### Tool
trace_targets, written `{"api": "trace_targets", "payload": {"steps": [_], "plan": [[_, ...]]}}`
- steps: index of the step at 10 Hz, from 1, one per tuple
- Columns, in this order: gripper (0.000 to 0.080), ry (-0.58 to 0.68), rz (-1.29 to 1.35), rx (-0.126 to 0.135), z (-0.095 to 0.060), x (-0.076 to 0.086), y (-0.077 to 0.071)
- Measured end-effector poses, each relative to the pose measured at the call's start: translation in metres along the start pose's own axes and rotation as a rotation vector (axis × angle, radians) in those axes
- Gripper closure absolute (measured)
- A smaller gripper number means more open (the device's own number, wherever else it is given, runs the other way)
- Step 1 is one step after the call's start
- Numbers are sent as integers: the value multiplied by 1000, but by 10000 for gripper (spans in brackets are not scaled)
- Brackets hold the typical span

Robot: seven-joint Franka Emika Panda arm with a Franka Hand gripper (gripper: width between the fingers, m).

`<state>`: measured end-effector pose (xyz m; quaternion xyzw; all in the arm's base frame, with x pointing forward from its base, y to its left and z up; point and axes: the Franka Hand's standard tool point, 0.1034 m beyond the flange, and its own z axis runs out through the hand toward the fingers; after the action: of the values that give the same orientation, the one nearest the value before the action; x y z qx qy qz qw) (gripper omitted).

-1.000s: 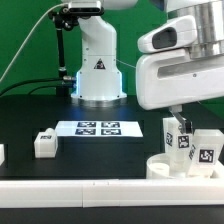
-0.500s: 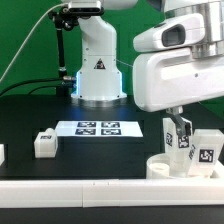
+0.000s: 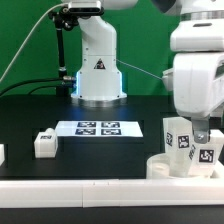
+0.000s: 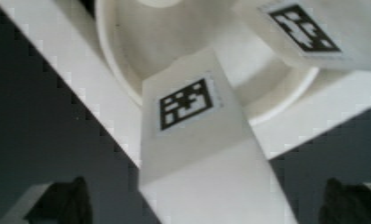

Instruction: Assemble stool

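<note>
The stool's round white seat (image 3: 165,166) lies at the exterior view's lower right, with two tagged white legs standing on it, one (image 3: 179,135) left of the other (image 3: 207,152). My gripper (image 3: 199,134) hangs just above the right one. In the wrist view the gripper (image 4: 207,205) is open: its dark fingers (image 4: 59,200) stand well apart on either side of a tagged leg (image 4: 191,110), without touching it. The seat (image 4: 155,40) and a second leg (image 4: 306,30) lie beyond. A loose leg (image 3: 44,143) lies on the table at the left.
The marker board (image 3: 100,128) lies mid-table in front of the robot base (image 3: 98,75). A long white border bar (image 3: 70,186) runs along the front edge. Another white piece (image 3: 2,153) shows at the exterior view's far left edge.
The arm's hand has turned, staying over the right standing leg. The stool parts have not moved.
</note>
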<state>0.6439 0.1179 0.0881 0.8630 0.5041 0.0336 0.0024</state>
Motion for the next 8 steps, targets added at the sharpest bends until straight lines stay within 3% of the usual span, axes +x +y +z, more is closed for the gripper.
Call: {"api": "trace_targets", "payload": {"steps": [2,5,6,7,8], "plan": [[150,-39,-358,-24,9,-8,7],[178,-47,-332,-25,12,-11,10],[348,-47,-310,-25,12,-11,10],[348,-53,-225,-15,13,-13,7],[458,-53,-156,-17,13,-14,7]]}}
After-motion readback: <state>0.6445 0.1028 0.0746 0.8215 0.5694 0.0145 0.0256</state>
